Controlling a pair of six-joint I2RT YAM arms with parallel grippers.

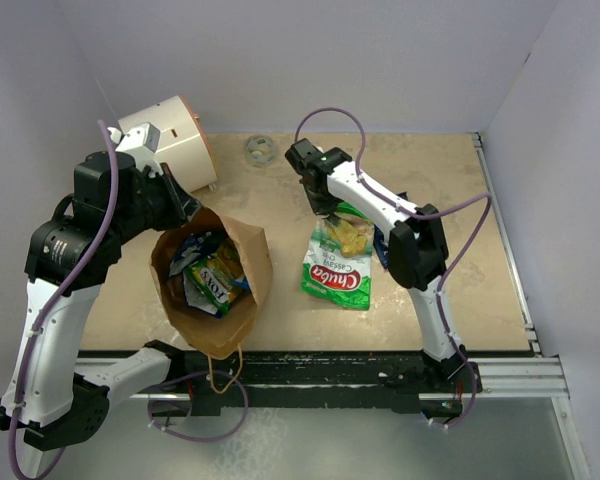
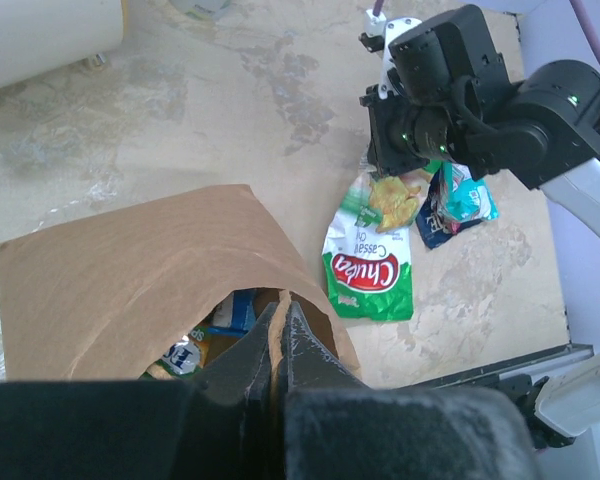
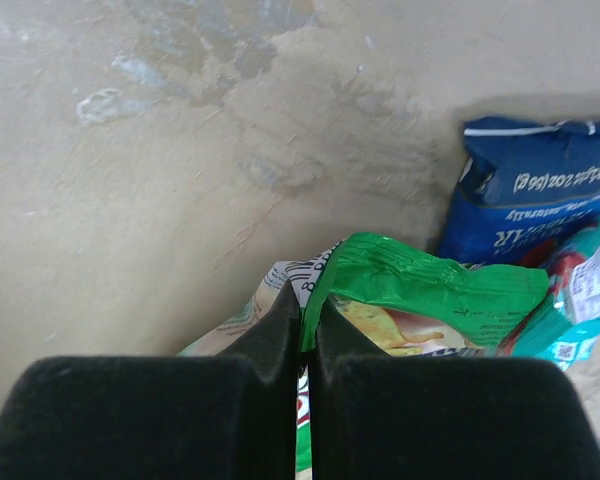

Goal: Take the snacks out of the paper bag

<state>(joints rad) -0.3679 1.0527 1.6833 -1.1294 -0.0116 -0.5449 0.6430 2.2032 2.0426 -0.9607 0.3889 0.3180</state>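
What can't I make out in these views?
- Bag contents: from the top external view the upper snacks cover anything deeper in the paper bag; in the left wrist view its wall hides most.
- The blue packet and teal packet: under the right arm from above, cut off by the right wrist view's edge.
- Grey ring: too small to identify.

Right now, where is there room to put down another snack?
Bare table lies far right, between the ring and the side wall. A thin strip runs between the bag and the green packet. Crowded where the blue packet sits under the right arm.
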